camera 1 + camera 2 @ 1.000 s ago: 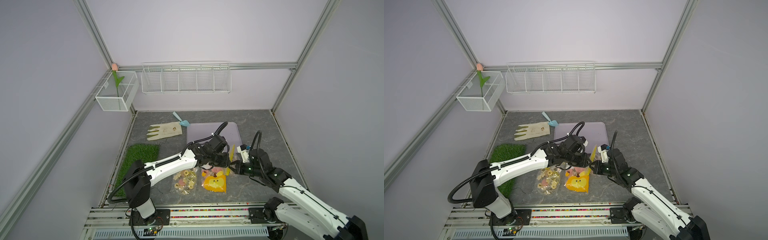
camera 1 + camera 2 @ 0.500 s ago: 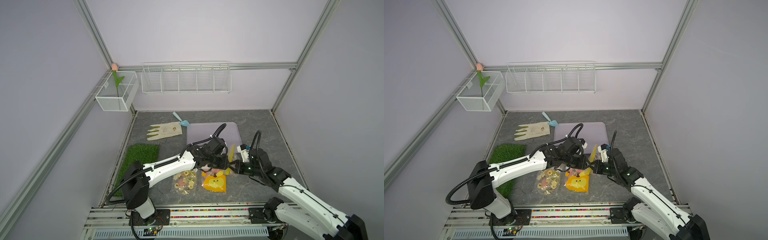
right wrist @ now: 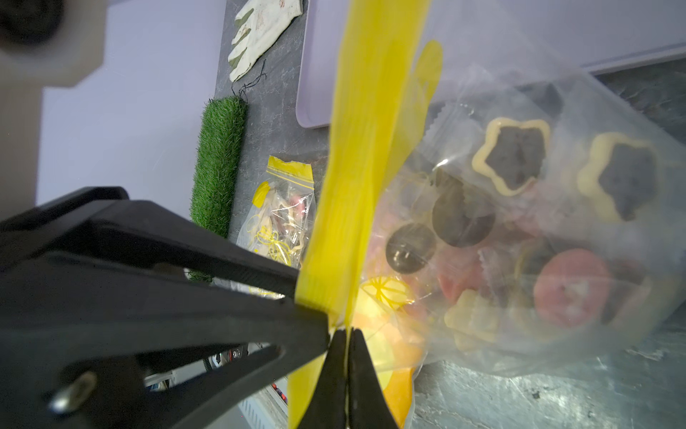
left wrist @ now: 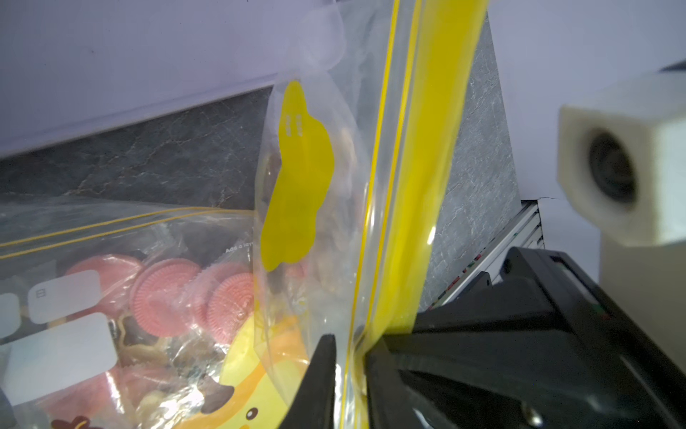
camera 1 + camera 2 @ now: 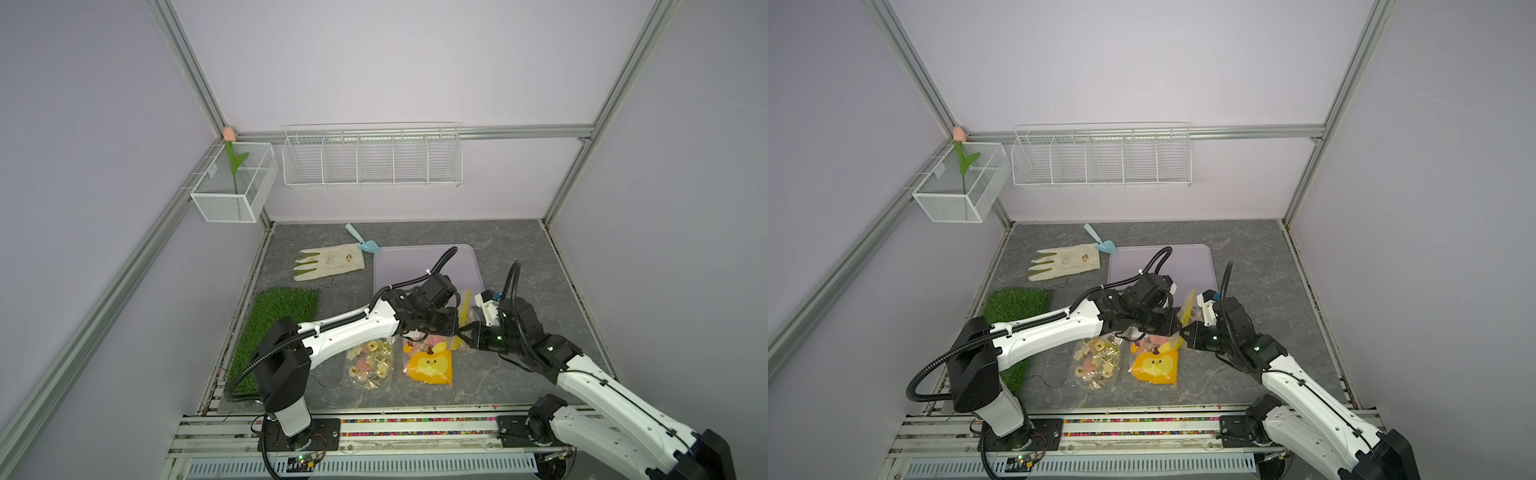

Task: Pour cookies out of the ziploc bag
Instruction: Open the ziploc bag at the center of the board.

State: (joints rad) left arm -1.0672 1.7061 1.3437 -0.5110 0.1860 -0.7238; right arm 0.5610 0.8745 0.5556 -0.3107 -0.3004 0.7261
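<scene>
The ziploc bag (image 5: 462, 307) has a yellow zip strip, which stands up between my two grippers; its body hangs above another bag on the table with a yellow cartoon face (image 5: 428, 365) showing. The cookies (image 4: 167, 293), pink discs, dark rounds and cream shapes, lie inside the ziploc bag (image 3: 519, 223). My right gripper (image 3: 347, 341) is shut on the yellow strip's end. My left gripper (image 4: 350, 371) straddles the clear wall just beside the strip, its jaws a narrow gap apart. In both top views the left gripper (image 5: 451, 328) and the right gripper (image 5: 1183, 332) meet tip to tip.
A third clear bag (image 5: 370, 365) of cookies lies left of the held one. Behind are a lilac board (image 5: 415, 266), a white glove (image 5: 328, 266) and a blue scoop (image 5: 365, 245). A grass mat (image 5: 282, 324) lies at the left, with wire baskets on the back wall.
The left gripper has shifted slightly at the bag's top. The right arm and the bag have stayed where they were.
</scene>
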